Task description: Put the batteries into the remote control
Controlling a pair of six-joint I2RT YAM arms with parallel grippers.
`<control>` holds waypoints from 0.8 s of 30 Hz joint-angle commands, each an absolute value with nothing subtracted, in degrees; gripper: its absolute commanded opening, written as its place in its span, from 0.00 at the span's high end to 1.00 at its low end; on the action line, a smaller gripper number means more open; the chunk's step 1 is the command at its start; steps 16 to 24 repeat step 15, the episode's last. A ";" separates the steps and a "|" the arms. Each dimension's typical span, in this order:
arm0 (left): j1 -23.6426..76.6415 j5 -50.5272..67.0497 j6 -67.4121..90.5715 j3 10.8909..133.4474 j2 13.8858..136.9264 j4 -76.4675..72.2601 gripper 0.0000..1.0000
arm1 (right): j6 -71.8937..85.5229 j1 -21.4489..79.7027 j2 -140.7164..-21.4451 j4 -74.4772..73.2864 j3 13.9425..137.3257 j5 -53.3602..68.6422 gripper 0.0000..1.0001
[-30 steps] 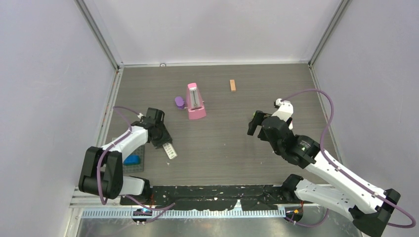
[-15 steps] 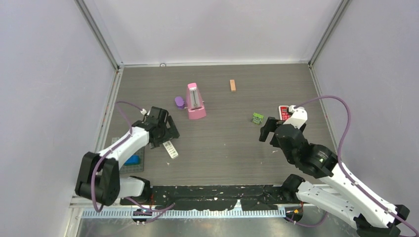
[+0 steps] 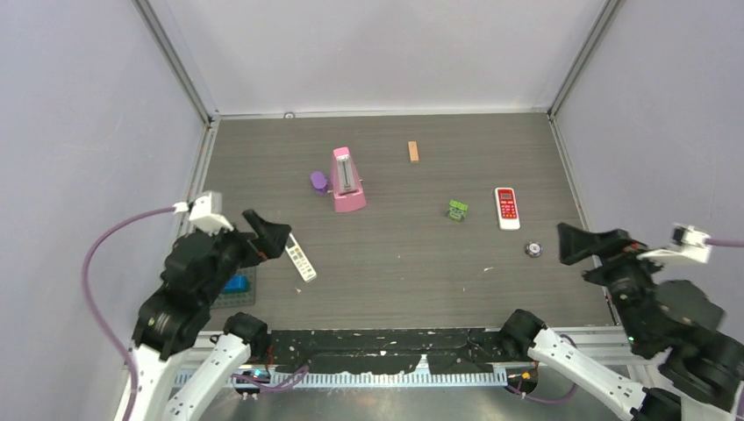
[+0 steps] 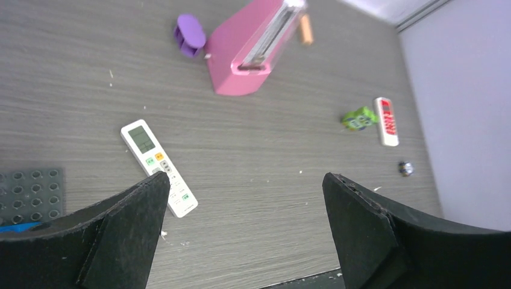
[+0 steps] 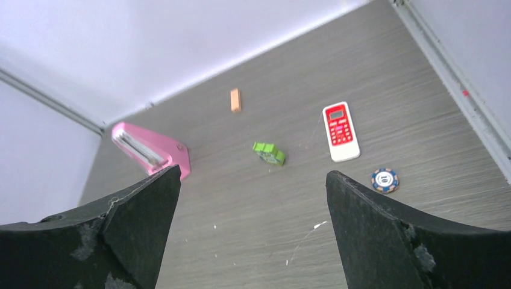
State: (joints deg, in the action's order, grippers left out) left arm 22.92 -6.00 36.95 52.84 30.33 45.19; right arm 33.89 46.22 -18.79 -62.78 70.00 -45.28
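- White remote (pale screen, tiny buttons) lies flat, face up, in front of the pink metronome, toward the left arm.
- Left gripper is spread wide, holding nothing; right gripper too.
- Batteries are too small to make out.

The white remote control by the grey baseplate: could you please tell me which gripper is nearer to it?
Left. The left gripper hangs open high above the table, clear of the white remote, on its left; the right gripper is far across the table, near its right edge.
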 commanded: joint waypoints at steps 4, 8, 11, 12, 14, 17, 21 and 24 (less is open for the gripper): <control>23.06 -6.85 35.05 57.87 18.61 55.44 0.00 | 32.84 46.13 -15.15 -71.69 80.05 -51.25 0.05; 23.09 -7.74 34.36 60.25 16.10 57.56 0.01 | 33.24 46.13 -13.79 -71.88 81.90 -51.28 0.05; 23.12 -6.95 32.93 61.55 15.46 58.59 0.00 | 33.54 46.10 -13.91 -71.89 82.19 -50.61 0.05; 23.08 -6.91 32.88 62.18 15.65 59.41 0.01 | 34.03 46.12 -13.96 -71.85 82.03 -50.35 0.05; 23.05 -7.31 32.90 62.87 15.87 61.26 0.00 | 34.76 46.15 -13.97 -71.82 81.54 -49.40 0.05; 23.08 -7.60 32.94 62.98 15.75 61.78 0.00 | 34.96 46.12 -14.02 -71.81 81.29 -48.87 0.05; 23.08 -7.60 32.94 62.98 15.75 61.78 0.00 | 34.96 46.12 -14.02 -71.81 81.29 -48.87 0.05; 23.08 -7.60 32.94 62.98 15.75 61.78 0.00 | 34.96 46.12 -14.02 -71.81 81.29 -48.87 0.05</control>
